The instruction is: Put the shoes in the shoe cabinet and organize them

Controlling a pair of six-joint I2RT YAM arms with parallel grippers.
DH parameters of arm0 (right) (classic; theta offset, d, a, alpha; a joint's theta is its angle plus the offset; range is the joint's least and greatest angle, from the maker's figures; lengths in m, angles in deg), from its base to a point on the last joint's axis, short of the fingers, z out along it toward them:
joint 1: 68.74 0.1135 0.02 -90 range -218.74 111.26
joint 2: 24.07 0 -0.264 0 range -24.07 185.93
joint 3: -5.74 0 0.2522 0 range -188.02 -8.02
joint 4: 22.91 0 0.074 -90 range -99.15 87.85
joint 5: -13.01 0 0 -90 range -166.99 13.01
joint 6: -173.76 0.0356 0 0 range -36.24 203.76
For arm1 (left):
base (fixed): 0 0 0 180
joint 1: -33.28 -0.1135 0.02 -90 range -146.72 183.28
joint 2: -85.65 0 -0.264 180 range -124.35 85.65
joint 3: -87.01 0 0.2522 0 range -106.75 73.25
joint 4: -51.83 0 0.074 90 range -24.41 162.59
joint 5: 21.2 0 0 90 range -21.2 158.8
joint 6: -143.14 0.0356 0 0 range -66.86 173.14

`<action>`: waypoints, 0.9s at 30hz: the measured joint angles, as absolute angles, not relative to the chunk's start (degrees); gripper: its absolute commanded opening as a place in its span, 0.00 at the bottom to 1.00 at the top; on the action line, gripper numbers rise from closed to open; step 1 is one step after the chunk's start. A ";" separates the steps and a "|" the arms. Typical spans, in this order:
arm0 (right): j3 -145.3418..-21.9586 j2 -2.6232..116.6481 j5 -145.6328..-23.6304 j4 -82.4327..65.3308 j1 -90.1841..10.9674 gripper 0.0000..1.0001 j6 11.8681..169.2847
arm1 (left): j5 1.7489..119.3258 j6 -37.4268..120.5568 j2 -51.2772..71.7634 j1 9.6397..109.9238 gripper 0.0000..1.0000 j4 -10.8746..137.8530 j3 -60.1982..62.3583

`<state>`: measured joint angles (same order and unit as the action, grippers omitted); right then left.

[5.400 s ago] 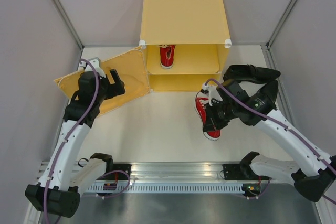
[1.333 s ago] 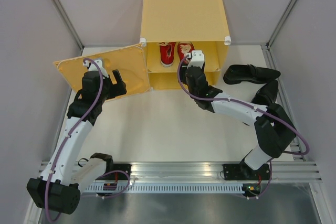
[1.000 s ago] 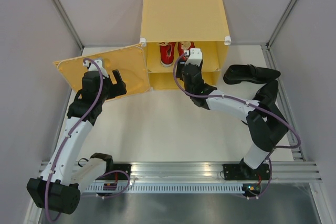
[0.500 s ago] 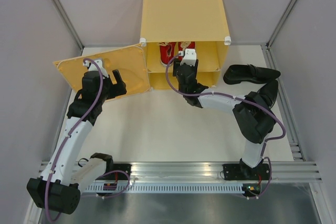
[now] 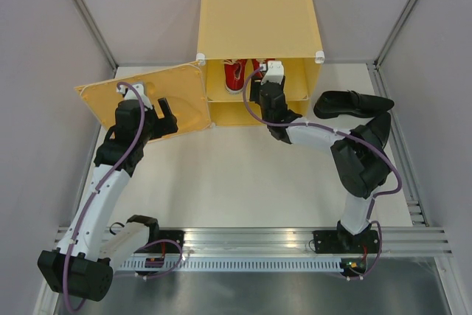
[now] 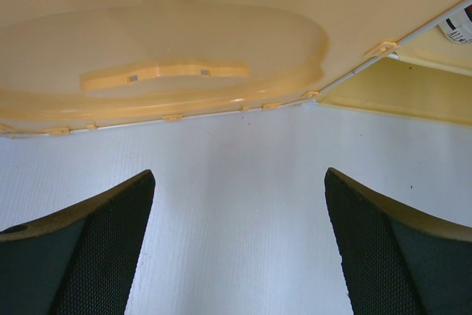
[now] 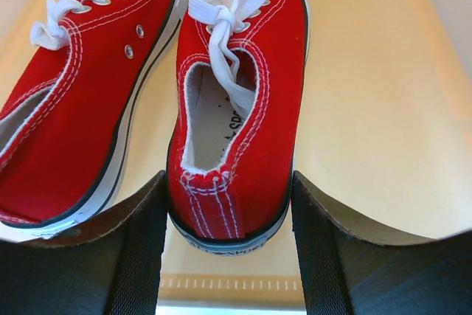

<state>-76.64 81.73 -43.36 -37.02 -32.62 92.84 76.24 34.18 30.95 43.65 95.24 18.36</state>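
The shoe cabinet [image 5: 258, 23] stands at the back with its door [image 5: 147, 105] swung open to the left. Two red sneakers lie side by side on its upper shelf [image 7: 369, 108], toes pointing inward. My right gripper [image 7: 228, 234] reaches into the shelf opening, shut on the heel of the right sneaker [image 7: 236, 108], with a finger pressed against each side. The left sneaker [image 7: 88, 101] lies free beside it. Two black dress shoes [image 5: 352, 103] [image 5: 377, 127] lie on the table to the right of the cabinet. My left gripper [image 6: 240, 241] stands open and holds nothing, raised in front of the door.
The cabinet's lower compartment [image 5: 243, 114] shows nothing inside from above. Grey walls close in the white table [image 5: 221, 175] on the left, right and back. The right arm's elbow [image 5: 361, 164] hangs near the black shoes.
The right wrist moved from the right side of the table to the upper shelf with the sneaker, while its elbow folded in. The left arm has not moved.
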 measured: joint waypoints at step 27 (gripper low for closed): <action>-77.07 83.11 -45.18 -36.61 -33.78 0.10 92.73 | 76.24 34.18 30.95 43.65 0.98 95.24 18.36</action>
